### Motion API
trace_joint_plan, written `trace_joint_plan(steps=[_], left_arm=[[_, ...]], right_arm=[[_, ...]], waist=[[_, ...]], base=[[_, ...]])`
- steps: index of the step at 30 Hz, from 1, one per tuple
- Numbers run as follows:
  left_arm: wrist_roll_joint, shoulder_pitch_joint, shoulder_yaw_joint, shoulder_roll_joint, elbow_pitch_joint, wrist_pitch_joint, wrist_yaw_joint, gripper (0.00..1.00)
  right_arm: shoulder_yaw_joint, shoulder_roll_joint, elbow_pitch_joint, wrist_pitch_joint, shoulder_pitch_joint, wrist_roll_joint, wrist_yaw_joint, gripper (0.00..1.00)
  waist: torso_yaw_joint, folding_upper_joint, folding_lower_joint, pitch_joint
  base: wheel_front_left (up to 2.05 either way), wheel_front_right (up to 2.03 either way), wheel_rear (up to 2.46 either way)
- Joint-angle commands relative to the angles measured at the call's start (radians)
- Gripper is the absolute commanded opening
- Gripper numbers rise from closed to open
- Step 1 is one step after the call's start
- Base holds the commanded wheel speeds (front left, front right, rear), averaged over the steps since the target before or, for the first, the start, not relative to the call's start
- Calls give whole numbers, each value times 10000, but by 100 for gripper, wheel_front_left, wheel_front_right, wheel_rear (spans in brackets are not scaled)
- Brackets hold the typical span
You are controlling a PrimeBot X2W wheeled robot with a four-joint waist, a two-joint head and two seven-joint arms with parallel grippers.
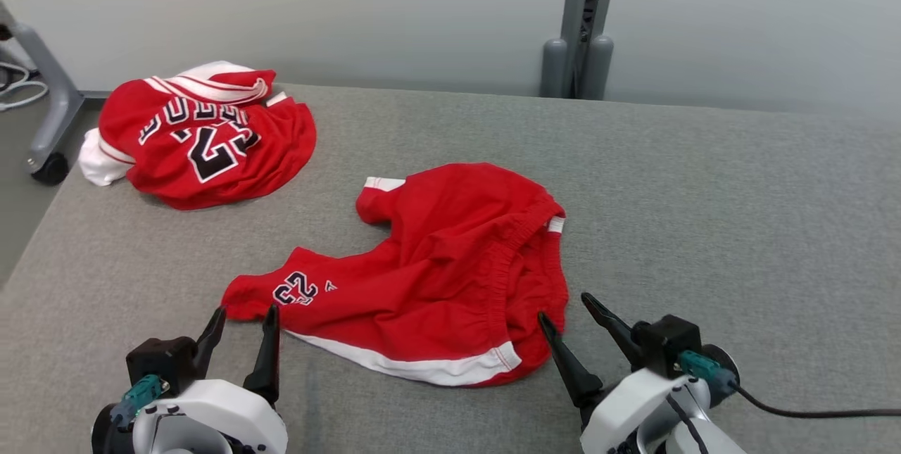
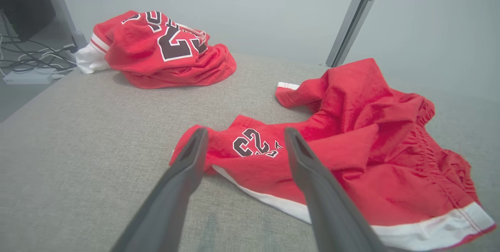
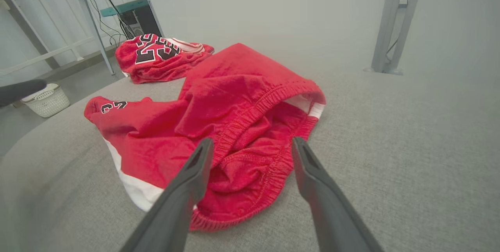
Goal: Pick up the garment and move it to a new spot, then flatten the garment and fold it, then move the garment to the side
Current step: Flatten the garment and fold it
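Observation:
The garment (image 1: 436, 271) is a pair of red shorts with white trim and a "23" print, lying rumpled in the middle of the grey table (image 1: 704, 215). My left gripper (image 1: 243, 317) is open at the shorts' near-left leg hem, and in the left wrist view that hem (image 2: 218, 142) lies between the fingers of the left gripper (image 2: 244, 134). My right gripper (image 1: 564, 306) is open at the near-right elastic waistband. The right wrist view shows the waistband (image 3: 254, 158) between the tips of the right gripper (image 3: 252, 144). Neither gripper holds anything.
A second red jersey (image 1: 204, 134) with dark numbers lies bunched at the table's far left corner. A grey post (image 1: 581, 24) rises behind the table. A wheeled stand leg (image 1: 49, 109) is off the left edge. A white basket (image 3: 47, 99) sits on the floor.

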Motion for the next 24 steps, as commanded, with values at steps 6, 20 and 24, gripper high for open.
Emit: trace_joint_plan(steps=[6, 20, 24], left_arm=[[164, -90, -271, -200, -151, 86, 123, 100], [117, -169, -268, -392, 6, -90, 51, 100], [112, -210, -267, -459, 43, -117, 18, 100]], right_arm=[[898, -69, 1344, 986, -1237, 1443, 1, 100], [1314, -72, 2992, 2794, -2214, 2882, 1, 92], [1463, -72, 3166, 2785, -2617, 3378, 1, 10]], waist=[[1245, 0, 0, 253], [1756, 0, 0, 447], [1735, 0, 0, 590]], base=[[0, 0, 0], [0, 0, 0], [0, 0, 0]])
